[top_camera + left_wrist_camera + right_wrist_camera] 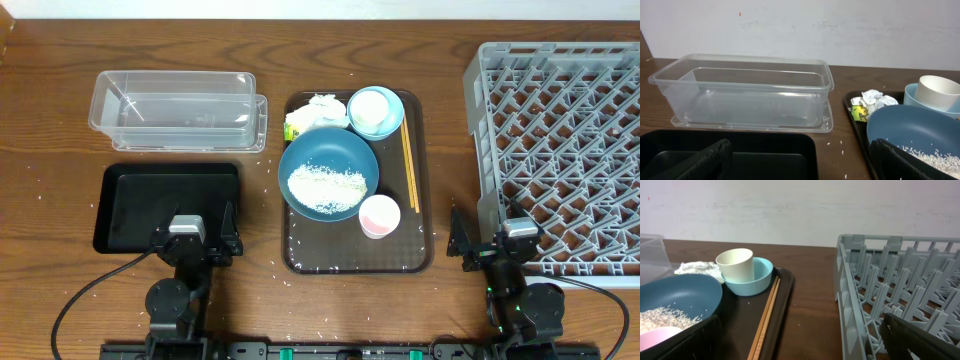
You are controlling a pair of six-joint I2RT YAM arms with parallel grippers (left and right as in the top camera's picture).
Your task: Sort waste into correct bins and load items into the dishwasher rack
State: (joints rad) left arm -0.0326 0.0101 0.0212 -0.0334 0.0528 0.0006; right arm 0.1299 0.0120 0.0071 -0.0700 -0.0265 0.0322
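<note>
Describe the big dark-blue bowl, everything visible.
The large dark-blue bowl is round, wide and matte, and looks like plastic. It stands upright at the left edge of the brown tray. A heap of white rice covers its bottom. The pink cup sits close against its lower-right rim, the small light-blue bowl is at its upper right and the crumpled tissue at its upper left. Actual contact is unclear.

Looking at a white cup [734,263] parked inside the small light-blue bowl [756,281], with wooden chopsticks [765,315] lying along the right edge of the brown tray [737,317]. Got rice [660,317] in the dark-blue bowl [687,294] on the left, crumpled tissue [696,268] behind it. Over on the right, just grey rack [890,280].
</note>
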